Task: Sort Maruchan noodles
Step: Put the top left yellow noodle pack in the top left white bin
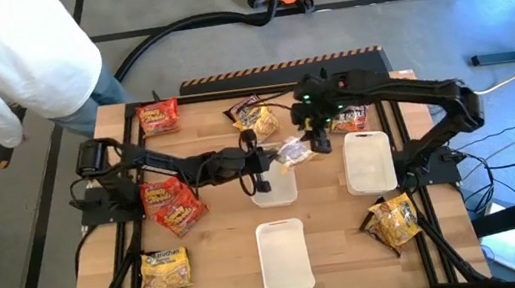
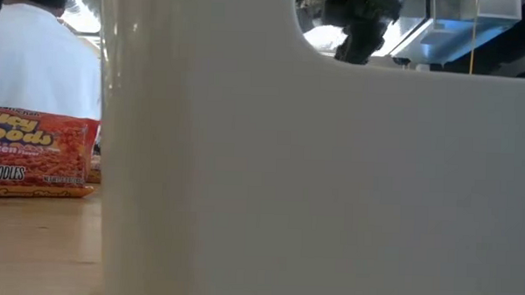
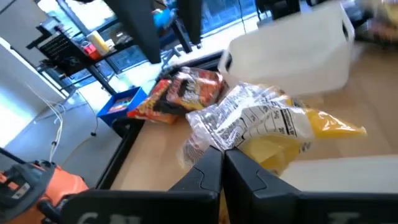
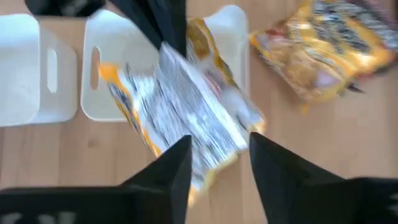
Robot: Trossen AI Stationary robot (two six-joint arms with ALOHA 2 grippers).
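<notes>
A yellow Maruchan packet, its printed clear back showing, sits between my two grippers near the table's middle. My left gripper is shut on one crimped end. My right gripper is open above the other end, a finger on either side; whether they touch it I cannot tell. Other packets lie flat: red ones, yellow ones, a yellow-and-dark one and a reddish one. My left gripper pinches the packet's crinkled clear end seam between its two shut fingers, coming from the table's left side, roughly level. The packet stretches away from the fingers toward the right arm and appears raised above the tray beneath it.
Three white trays stand on the table: one under my left gripper, one to the right, one near the front edge, which blocks most of the low view. A person in white stands at the far left corner.
</notes>
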